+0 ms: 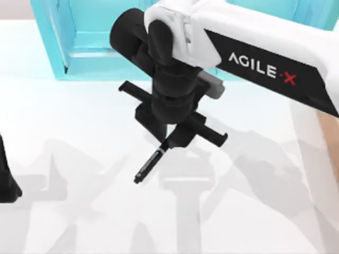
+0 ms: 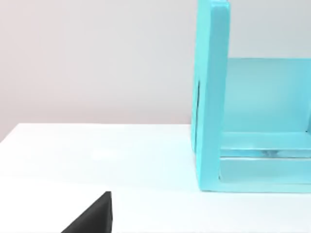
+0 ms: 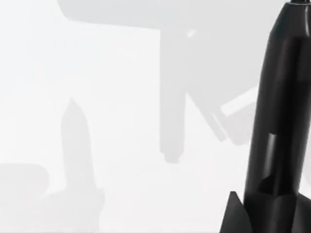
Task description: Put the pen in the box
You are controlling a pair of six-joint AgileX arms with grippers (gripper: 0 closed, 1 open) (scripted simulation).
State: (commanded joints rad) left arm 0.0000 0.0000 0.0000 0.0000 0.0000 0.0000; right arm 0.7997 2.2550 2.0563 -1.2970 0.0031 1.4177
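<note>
- Top view: a white table (image 1: 79, 127) fills my screen, with a light-blue shelf unit (image 1: 79, 39) standing along its far edge. At the right border a strip of tan (image 1: 331, 132) shows beside the table; it may be the box's wall, but too little of it is in sight for me to say.
- Top view: my right arm (image 1: 254, 58), white with AgileX lettering on a black band, reaches in from the right to the table's middle. Its right gripper (image 1: 172, 140) points down with the fingers clamped on the upper end of the pen (image 1: 151, 165). The pen slants out from the fingers toward the near left, black with a pale band at mid-body, and its shadow lies on the table beneath it.
- Top view: my left arm (image 1: 6, 177) sits parked at the table's left edge, well apart from the pen.
- Left wrist view: the white tabletop runs back to a plain pale wall, and the blue shelf unit (image 2: 211, 97) stands upright on it. A black corner of the left gripper (image 2: 95, 216) shows at the bottom; I cannot tell how its jaws stand.
- Right wrist view: white table crossed by grey shadows of the arms. The pen (image 3: 279, 107) rises large and glossy black, seated between the black finger pads (image 3: 233, 216) at its base.
</note>
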